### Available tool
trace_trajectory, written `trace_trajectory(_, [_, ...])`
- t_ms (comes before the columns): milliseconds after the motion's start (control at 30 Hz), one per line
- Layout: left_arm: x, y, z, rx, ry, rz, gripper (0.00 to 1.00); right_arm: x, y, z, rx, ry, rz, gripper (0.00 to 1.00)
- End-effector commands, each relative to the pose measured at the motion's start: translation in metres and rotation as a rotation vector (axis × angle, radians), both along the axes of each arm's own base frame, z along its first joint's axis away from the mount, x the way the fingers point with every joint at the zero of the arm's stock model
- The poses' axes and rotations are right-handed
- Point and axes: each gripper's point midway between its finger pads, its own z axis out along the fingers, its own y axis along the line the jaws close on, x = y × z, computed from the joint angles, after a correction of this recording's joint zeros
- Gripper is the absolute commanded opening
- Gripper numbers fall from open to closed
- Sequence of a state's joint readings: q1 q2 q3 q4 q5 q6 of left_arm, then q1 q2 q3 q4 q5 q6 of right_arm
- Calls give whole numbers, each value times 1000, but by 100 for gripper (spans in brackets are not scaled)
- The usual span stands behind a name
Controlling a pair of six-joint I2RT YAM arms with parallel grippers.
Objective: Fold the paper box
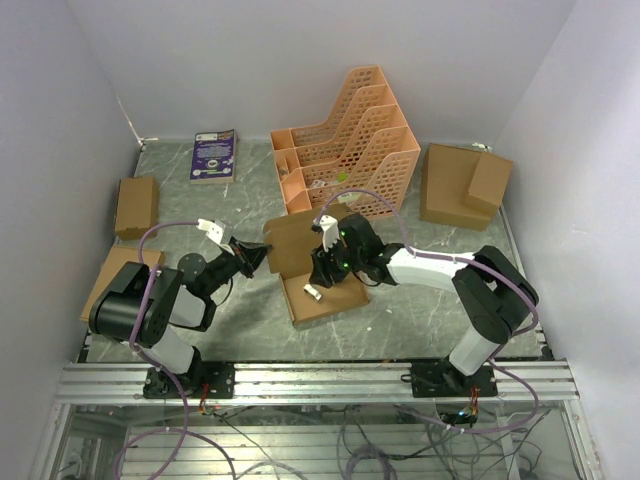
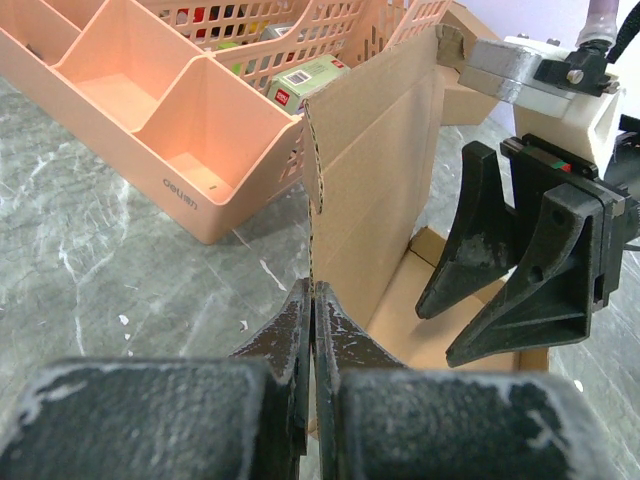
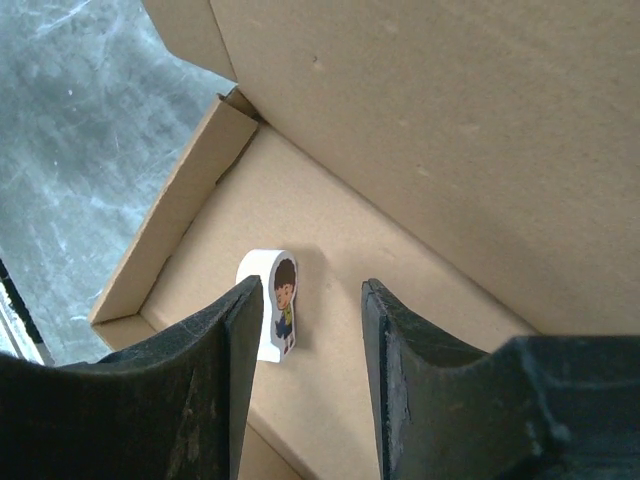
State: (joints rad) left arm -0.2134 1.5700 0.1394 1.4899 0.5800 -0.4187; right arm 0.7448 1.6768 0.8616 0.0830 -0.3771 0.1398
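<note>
The paper box [image 1: 340, 302] lies mid-table as a shallow brown tray with its lid panel [image 1: 295, 243] standing upright. My left gripper [image 1: 258, 256] is shut on that panel's left edge; in the left wrist view the pads [image 2: 314, 292] pinch the thin cardboard [image 2: 375, 170]. My right gripper [image 1: 325, 268] hangs open just over the tray floor [image 3: 400, 330], next to the upright panel [image 3: 450, 120], with nothing between its fingers. A small white figure piece [image 3: 275, 315] with a cartoon boy on it lies in the tray beside the right gripper's [image 3: 311, 290] left finger.
An orange lattice file rack [image 1: 345, 140] stands right behind the box. A purple book [image 1: 214, 155] lies at the back left. Ready-made brown boxes sit at the left [image 1: 135, 205], front left [image 1: 115, 275] and back right [image 1: 462, 185].
</note>
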Motion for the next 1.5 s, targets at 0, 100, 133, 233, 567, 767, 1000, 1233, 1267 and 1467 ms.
trace_trajectory(0, [2,-3,53,-38,-248,-9,7,6,-13,-4,-44,-26,-26,43])
trace_trajectory(100, [1,-3,53,-40,-246,-11,7,2,-8,7,-13,-47,42,42])
trace_trajectory(133, [1,-3,53,-39,-245,-11,7,-5,-4,14,13,-60,100,42])
trace_trajectory(233, [2,-3,53,-38,-245,-11,7,-27,3,26,49,-99,253,45])
trace_trajectory(567, [2,-3,53,-46,-243,-11,7,-33,7,-6,-72,-70,273,56])
trace_trajectory(767, [2,-4,51,-45,-239,-14,7,-24,2,-17,-128,-67,220,50])
trace_trajectory(1000, [2,-4,50,-41,-237,-13,7,-19,-1,-12,-112,-74,183,43])
trace_trajectory(1233, [1,-4,50,-41,-238,-14,7,-12,-6,-13,-104,-50,146,35])
trace_trajectory(1267, [1,-4,51,-41,-239,-15,7,-11,-7,-12,-98,-47,143,34])
trace_trajectory(1467, [1,-5,50,-43,-234,-20,7,-10,-8,-13,-44,20,141,26])
